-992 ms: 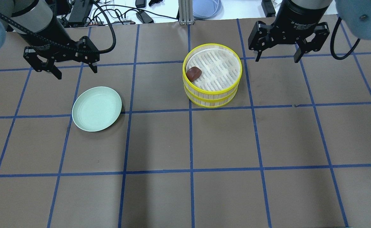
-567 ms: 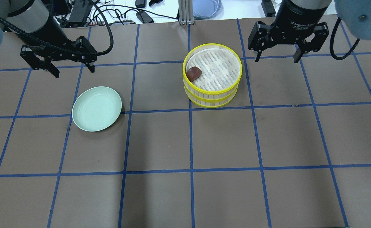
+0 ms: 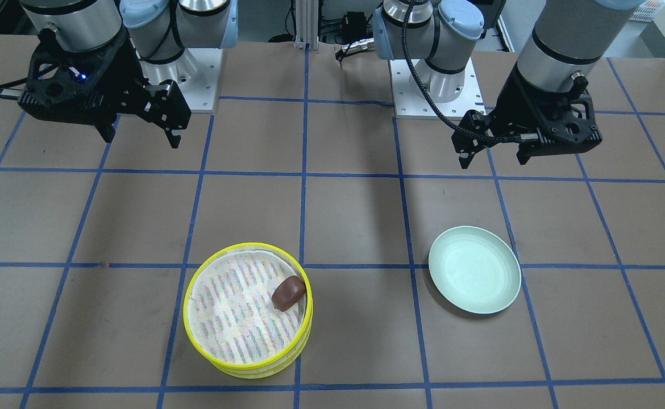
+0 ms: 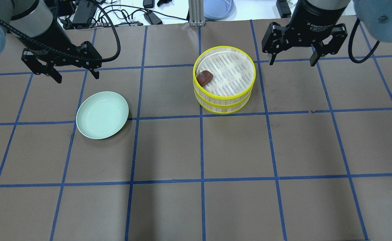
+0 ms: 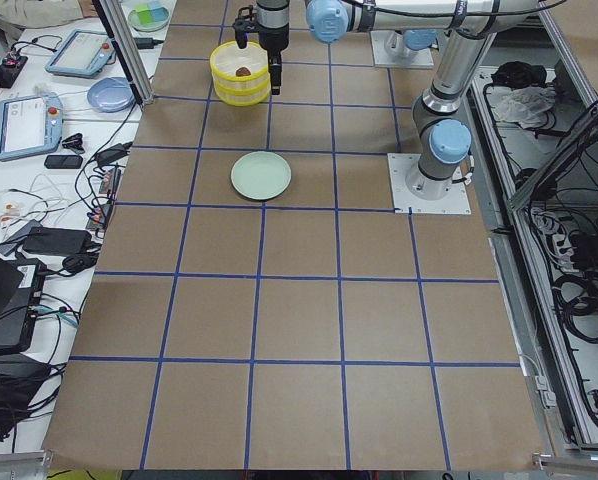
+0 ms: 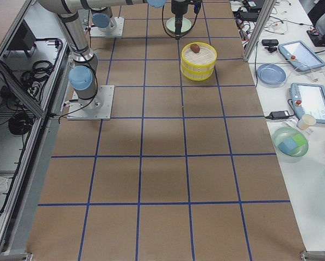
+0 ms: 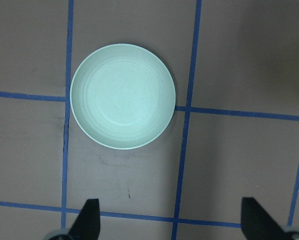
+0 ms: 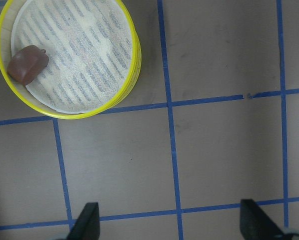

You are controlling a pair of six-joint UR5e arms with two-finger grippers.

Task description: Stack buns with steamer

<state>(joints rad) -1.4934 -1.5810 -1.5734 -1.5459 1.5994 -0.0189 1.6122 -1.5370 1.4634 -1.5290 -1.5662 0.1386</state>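
Green plate (image 4: 102,115) well apart from yellow steamer (image 4: 224,101), brown bun (image 4: 204,77) against its rim, left hand (image 4: 77,77) and right hand (image 4: 292,63) both spread apart, blue-gridded brown surface (image 4: 236,150), cables (image 4: 129,16) behind.

A: Is there any writing to read here?

B: One line. In the overhead view, white lettering curves around the black round body of the right arm's two-finger gripper (image 4: 292,62). It reads "2F Adaptive Gripper", the last letters hard to make out.

A: Anything on the other arm?

B: The left arm's two-finger gripper (image 4: 78,78) carries a similar white line, too small and blurred to read.
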